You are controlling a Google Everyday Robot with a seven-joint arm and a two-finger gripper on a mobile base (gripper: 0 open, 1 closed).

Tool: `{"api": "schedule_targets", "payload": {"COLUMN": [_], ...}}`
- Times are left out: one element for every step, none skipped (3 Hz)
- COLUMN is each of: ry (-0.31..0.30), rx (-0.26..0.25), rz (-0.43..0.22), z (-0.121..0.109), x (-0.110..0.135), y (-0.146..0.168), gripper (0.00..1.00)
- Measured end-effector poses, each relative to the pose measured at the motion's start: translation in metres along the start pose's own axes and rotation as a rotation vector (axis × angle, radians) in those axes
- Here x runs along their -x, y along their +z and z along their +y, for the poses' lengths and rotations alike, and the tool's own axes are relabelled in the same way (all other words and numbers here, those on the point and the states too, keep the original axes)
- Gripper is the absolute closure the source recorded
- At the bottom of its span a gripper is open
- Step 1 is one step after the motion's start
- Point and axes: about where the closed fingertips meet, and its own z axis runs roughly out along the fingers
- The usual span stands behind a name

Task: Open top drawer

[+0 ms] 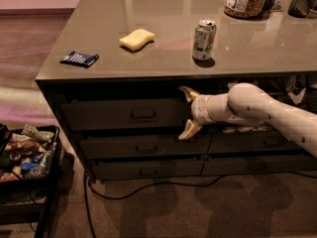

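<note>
We are seeing the gripper (188,112) hanging with fingers spread wide, gripping nothing, at the right end of the top drawer (99,115), just right of its handle (143,115). The drawer is sitting directly under the table (148,63) edge, possibly slightly ajar, but the shadow is hiding it.
</note>
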Motion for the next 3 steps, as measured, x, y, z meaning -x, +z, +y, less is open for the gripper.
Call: {"api": "schedule_targets", "payload": {"ry": [0.011,0.031,0.025], "rx": [-0.016,0.009,0.009], "rz": [0.036,0.043,0.041], "z": [-0.006,-0.011,-0.015], "x": [-0.013,-0.031,-0.030], "y": [0.001,0.019,0.023], "gripper": [0.00,0.00,0.00]}}
